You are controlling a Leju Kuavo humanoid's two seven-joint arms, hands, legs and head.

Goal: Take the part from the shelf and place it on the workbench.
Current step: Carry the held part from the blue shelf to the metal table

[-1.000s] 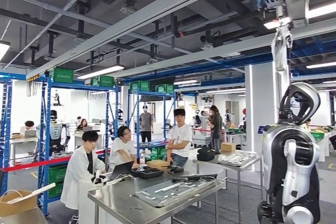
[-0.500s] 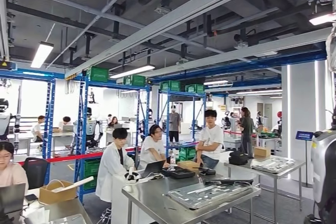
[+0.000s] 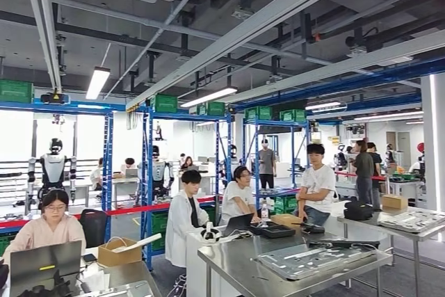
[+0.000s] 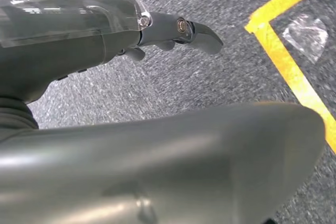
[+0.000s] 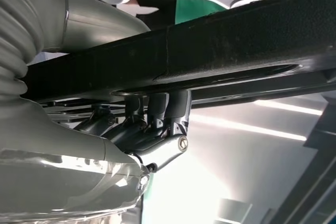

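In the right wrist view my right hand (image 5: pixel 158 124) grips a long black part (image 5: pixel 222 51), its dark fingers curled up around the part's lower edge. My left hand (image 4: pixel 174 30) hangs over grey carpet with its fingers stretched out and nothing in it. Ahead in the head view stands a steel workbench (image 3: pixel 241 262) carrying flat metal panels (image 3: pixel 309 259). Blue shelves (image 3: pixel 147 172) with green crates stand behind it.
Several people sit at the workbench and one sits at a laptop (image 3: pixel 39 262) at the near left. A cardboard box (image 3: pixel 118 252) lies on that near table. Another robot (image 3: pixel 52 168) stands at the far left. Yellow floor tape (image 4: pixel 293 72) runs beside my left hand.
The whole head picture has slid to the right, so the camera has turned left. The silver robot at the right has left the picture; the seated person with the laptop has come in.
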